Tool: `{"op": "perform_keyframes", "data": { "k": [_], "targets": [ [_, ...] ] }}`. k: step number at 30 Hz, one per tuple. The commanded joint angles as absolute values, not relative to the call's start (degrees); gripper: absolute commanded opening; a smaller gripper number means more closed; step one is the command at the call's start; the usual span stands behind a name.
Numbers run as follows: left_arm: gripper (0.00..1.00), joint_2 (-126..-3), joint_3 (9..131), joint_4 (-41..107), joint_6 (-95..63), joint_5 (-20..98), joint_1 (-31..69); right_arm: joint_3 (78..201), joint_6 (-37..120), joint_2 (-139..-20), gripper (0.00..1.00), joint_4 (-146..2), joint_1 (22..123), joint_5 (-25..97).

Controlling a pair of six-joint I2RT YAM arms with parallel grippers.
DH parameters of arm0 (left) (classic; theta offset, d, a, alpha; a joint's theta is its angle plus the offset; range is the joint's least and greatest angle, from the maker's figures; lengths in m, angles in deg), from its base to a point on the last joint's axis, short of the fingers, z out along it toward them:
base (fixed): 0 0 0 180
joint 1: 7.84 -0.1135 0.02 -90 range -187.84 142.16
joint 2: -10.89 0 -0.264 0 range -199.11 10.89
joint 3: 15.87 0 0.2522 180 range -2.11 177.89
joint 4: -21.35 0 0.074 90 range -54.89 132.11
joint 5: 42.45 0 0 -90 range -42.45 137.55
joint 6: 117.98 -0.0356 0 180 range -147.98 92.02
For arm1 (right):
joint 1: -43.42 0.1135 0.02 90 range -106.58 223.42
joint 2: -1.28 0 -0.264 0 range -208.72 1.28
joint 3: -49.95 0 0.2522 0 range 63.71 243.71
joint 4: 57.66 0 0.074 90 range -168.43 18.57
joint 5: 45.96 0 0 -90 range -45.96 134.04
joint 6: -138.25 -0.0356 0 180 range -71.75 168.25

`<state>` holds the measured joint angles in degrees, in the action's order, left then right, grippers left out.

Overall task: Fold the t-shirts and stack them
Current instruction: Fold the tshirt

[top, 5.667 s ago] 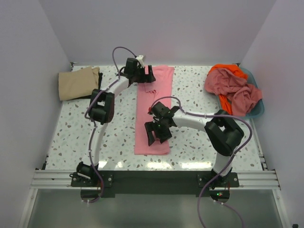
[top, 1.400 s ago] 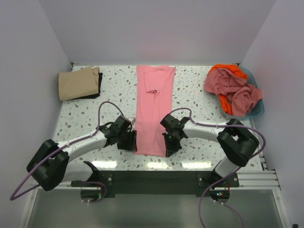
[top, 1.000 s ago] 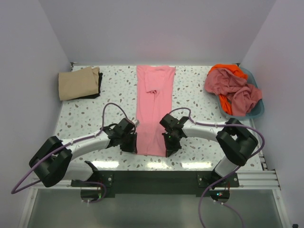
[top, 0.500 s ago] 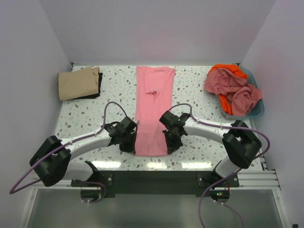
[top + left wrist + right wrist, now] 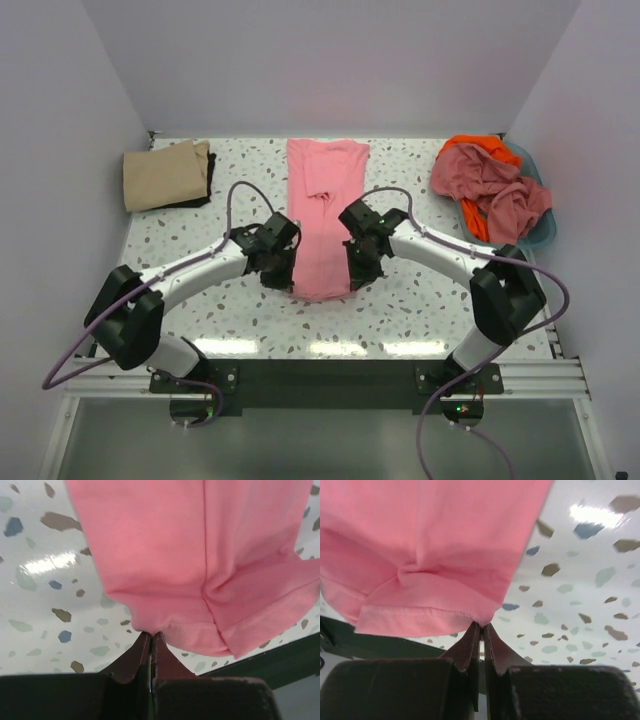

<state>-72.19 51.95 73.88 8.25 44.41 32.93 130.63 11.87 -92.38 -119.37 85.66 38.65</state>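
A light pink t-shirt (image 5: 325, 205), folded into a long strip, lies down the middle of the table. Its near end is lifted off the table, held at both corners. My left gripper (image 5: 287, 272) is shut on the near left corner, and in the left wrist view the hem (image 5: 195, 630) hangs from the pinched jaws of that left gripper (image 5: 151, 635). My right gripper (image 5: 352, 272) is shut on the near right corner; the right wrist view shows the stitched hem (image 5: 415, 612) bunched at the right gripper (image 5: 481, 626). A folded tan t-shirt (image 5: 165, 175) lies at the back left.
A blue basket (image 5: 542, 232) at the back right holds crumpled dusty pink (image 5: 490, 185) and orange (image 5: 478, 145) t-shirts. A dark item (image 5: 207, 185) pokes out from under the tan shirt. The table's dark front rail (image 5: 330, 365) runs along the near edge.
The left gripper closed on the near left corner. Both grippers have since lifted the shirt's near end and carried it away from the front edge toward the back.
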Motion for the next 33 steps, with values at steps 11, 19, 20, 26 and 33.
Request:
{"op": "perform_keyframes", "data": {
  "k": [11, 19, 20, 26, 33],
  "targets": [
    [0.0, -90.5, 74.4, 69.8, 0.3, 44.2, 22.0, 150.2, 21.3, -108.0, 0.0, -120.1, 75.7, 40.3],
    [0.0, -99.8, 82.7, 71.1, -2.8, 42.9, 17.9, 159.8, 22.7, -115.4, 0.0, -121.7, 72.2, 41.1],
    [0.0, -100.3, 84.0, 71.2, -3.0, 43.0, 17.5, 161.5, 22.8, -116.7, 0.0, -121.9, 71.9, 41.3],
    [0.0, -104.3, 89.1, 70.9, -3.4, 41.0, 14.8, 168.4, 23.7, -121.0, 0.0, -123.9, 69.5, 42.3],
    [0.0, -109.4, 94.5, 70.9, -3.6, 39.5, 13.6, 173.5, 23.7, -125.1, 0.0, -124.2, 67.2, 41.6]
  ]
}}
